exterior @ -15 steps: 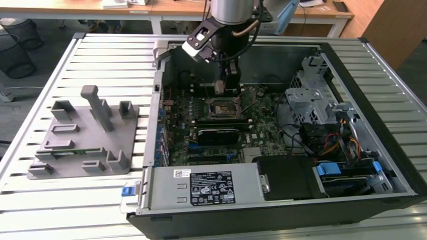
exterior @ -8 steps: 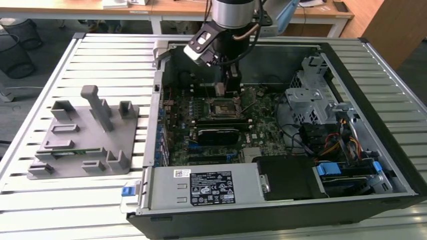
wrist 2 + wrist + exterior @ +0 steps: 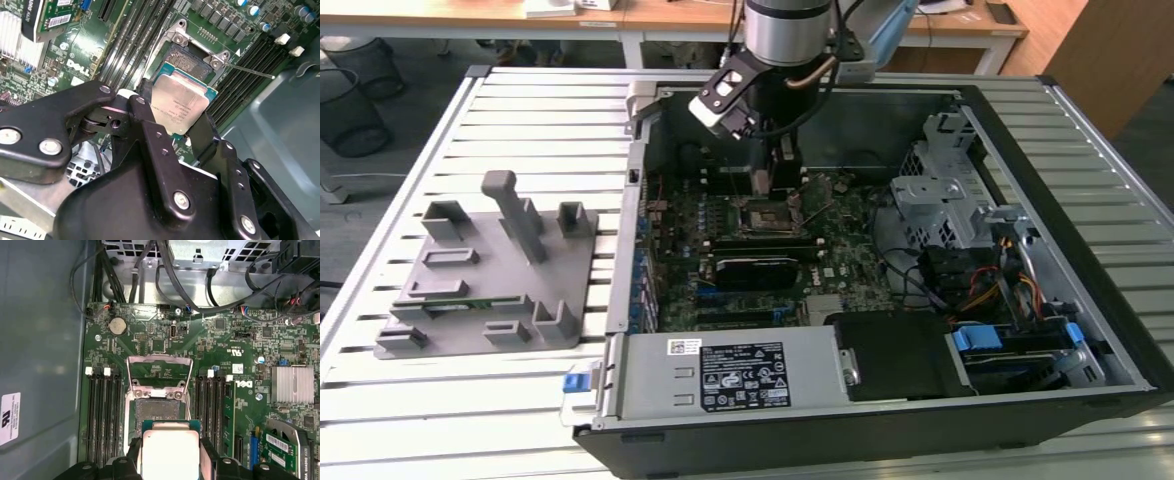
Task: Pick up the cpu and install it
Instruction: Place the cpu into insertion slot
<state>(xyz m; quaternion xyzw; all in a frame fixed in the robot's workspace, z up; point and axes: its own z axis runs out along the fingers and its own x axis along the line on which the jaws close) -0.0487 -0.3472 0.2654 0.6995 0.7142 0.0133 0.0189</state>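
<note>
My gripper is shut on the cpu, a flat square chip with a shiny silver top and thin green rim, held between the two black fingers. In the first wrist view the cpu hangs just above the open socket, whose metal frame is flipped up. In the exterior view the gripper reaches down inside the computer case over the socket on the green motherboard.
Black memory slots flank the socket on both sides. A thin metal lever sticks out beside the socket. The case walls surround the board; drive cage and cables lie at the exterior view's right. A grey fixture stands at the exterior view's left.
</note>
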